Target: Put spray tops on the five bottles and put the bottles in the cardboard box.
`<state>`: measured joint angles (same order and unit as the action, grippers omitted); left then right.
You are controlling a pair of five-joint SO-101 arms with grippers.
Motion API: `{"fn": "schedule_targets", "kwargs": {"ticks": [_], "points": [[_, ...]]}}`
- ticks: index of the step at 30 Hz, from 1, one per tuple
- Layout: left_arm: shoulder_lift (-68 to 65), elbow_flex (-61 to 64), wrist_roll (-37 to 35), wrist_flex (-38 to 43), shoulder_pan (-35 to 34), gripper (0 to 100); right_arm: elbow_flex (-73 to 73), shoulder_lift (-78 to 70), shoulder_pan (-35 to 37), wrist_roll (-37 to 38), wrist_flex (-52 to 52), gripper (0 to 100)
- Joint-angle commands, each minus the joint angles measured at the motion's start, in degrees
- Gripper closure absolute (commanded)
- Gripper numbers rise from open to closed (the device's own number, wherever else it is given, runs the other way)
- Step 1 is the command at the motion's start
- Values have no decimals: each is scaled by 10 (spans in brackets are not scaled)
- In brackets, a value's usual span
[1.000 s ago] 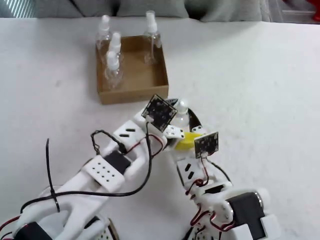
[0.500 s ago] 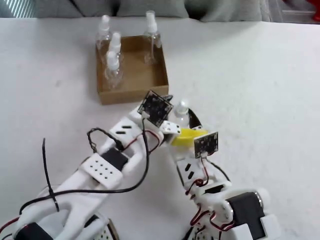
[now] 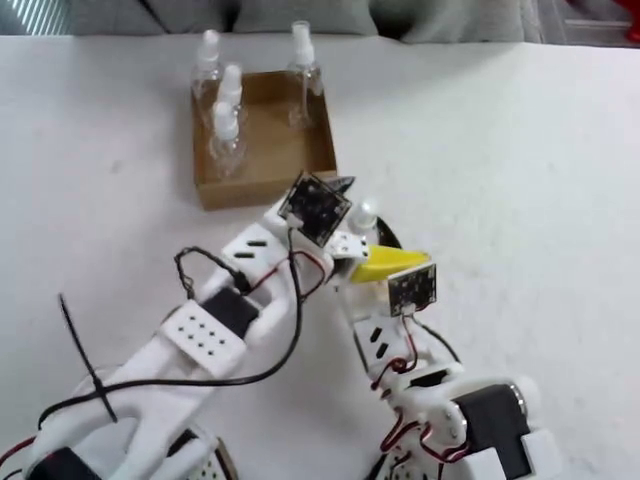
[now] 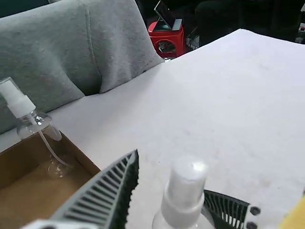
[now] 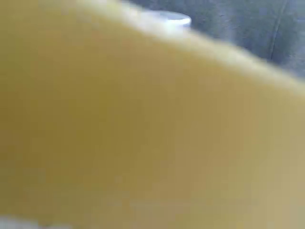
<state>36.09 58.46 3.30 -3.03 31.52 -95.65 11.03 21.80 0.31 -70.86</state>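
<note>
A clear bottle (image 3: 366,228) with a white spray top stands on the white table just in front of the cardboard box (image 3: 265,188). My left gripper (image 3: 352,203) is open, one jaw on each side of this bottle (image 4: 183,193). A sliver of table shows between the ribbed finger (image 4: 107,191) and the bottle. My right gripper (image 3: 398,248) is at the bottle's near right, closed around it, with my left gripper's yellow finger (image 3: 395,263) swung outward and blocking the right wrist view. The bottle's cap (image 5: 171,19) peeks over it. Several capped bottles (image 3: 226,135) stand in or at the box.
Grey cushions (image 3: 300,15) line the table's far edge, and a red object (image 4: 167,36) sits beyond it. Bare tabletop (image 3: 520,150) stretches to the right of the box. A black cable (image 3: 290,330) loops off the left arm. One bottle (image 4: 28,124) stands in the box's corner.
My left gripper has edged forward toward the box around the bottle, which stayed put. The left gripper's yellow finger has swung out to the right.
</note>
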Motion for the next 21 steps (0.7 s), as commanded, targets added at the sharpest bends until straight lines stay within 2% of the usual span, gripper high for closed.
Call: {"fn": "schedule_targets", "kwargs": {"ticks": [1,10,17,19,21], "points": [[82,-34,4,-67,10,505,-4,2,-8,0,-2,983],[279,-35,4,-186,22,509,-4,2,-8,0,-2,983],[342,-34,1,-236,-66,511,-4,2,-14,0,-2,983],[356,-33,0,-245,-96,544,-4,2,-15,0,-2,983],[374,-33,0,-257,-123,625,-4,2,-15,0,-2,983]]}}
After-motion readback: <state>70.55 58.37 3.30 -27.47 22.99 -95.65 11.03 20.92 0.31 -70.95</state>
